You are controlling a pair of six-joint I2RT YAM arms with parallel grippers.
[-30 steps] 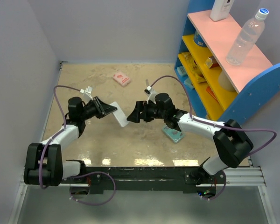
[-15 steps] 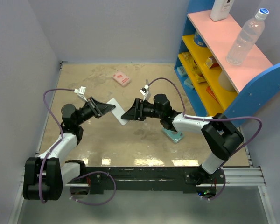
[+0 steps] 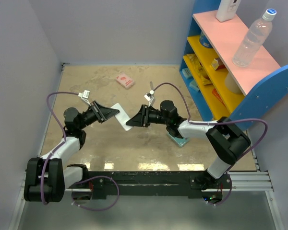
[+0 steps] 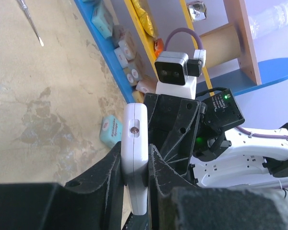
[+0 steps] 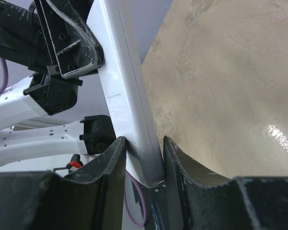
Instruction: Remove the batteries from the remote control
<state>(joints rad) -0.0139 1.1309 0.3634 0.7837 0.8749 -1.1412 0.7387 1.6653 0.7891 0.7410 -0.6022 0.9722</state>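
My left gripper [image 3: 115,112] pinches the remote, and my right gripper [image 3: 131,123] is around its end, not yet closed; the remote [image 3: 121,116] looks light, stiff and slick, best held near its ends.

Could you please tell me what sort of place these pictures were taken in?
Probably a robotics lab test cell staged like a home: lilac walls box in a beige tabletop, the left arm and right arm are bolted to a metal rail, and a blue shelf unit holds a water bottle.
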